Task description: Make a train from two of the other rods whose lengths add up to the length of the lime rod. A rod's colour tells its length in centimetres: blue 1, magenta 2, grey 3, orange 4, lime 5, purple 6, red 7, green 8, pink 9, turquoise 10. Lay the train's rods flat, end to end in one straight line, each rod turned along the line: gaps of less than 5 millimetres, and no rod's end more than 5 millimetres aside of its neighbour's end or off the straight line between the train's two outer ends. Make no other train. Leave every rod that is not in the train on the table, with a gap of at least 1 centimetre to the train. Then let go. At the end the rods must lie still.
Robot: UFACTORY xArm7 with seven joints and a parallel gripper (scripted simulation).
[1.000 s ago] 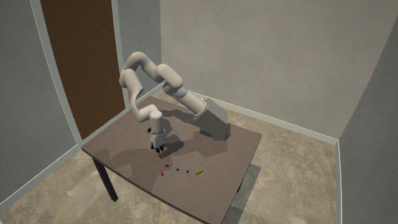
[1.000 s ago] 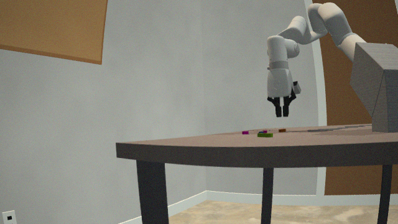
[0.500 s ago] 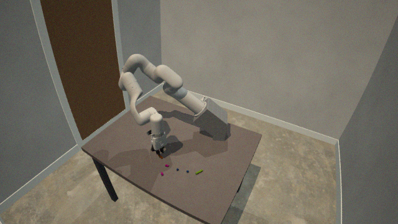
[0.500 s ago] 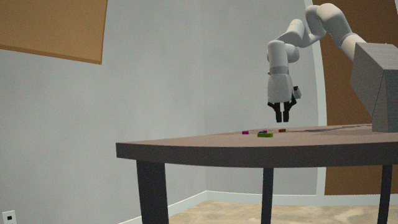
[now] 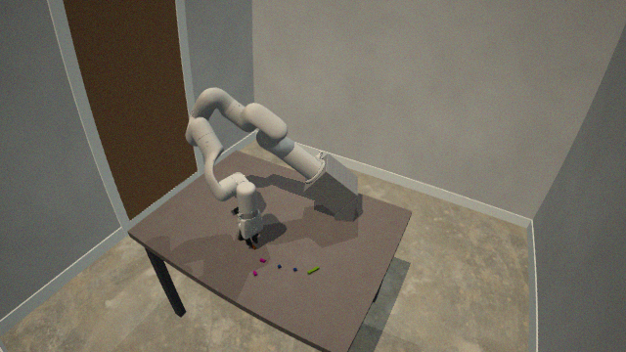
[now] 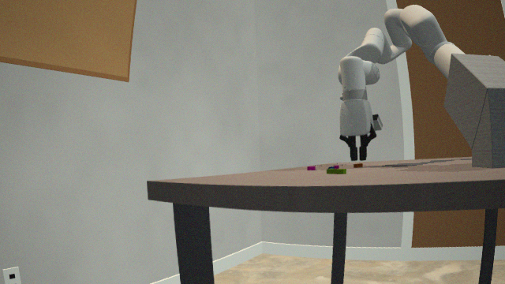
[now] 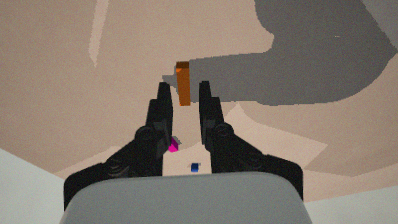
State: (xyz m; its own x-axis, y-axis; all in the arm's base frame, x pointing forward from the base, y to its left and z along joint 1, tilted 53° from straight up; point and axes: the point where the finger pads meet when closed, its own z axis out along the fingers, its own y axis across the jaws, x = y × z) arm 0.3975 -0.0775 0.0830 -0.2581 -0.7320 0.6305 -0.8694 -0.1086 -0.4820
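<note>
Nearest the tabletop's [image 5: 342, 313] front edge lay the lime rod [image 5: 313, 270], with two blue rods [image 5: 279, 266] and two magenta rods [image 5: 262, 260] scattered just beyond it, all apart from one another. Farther back, the orange rod [image 7: 184, 83] lay flat by itself, and directly over it hung the fingers, set to a narrow gap with nothing between them, just short of touching down. I took this for the approach to picking up the orange rod, the four that a blue one would complete to five. Next it seemed to need a short straight drop so the fingers straddled the rod across its width, then a squeeze
</note>
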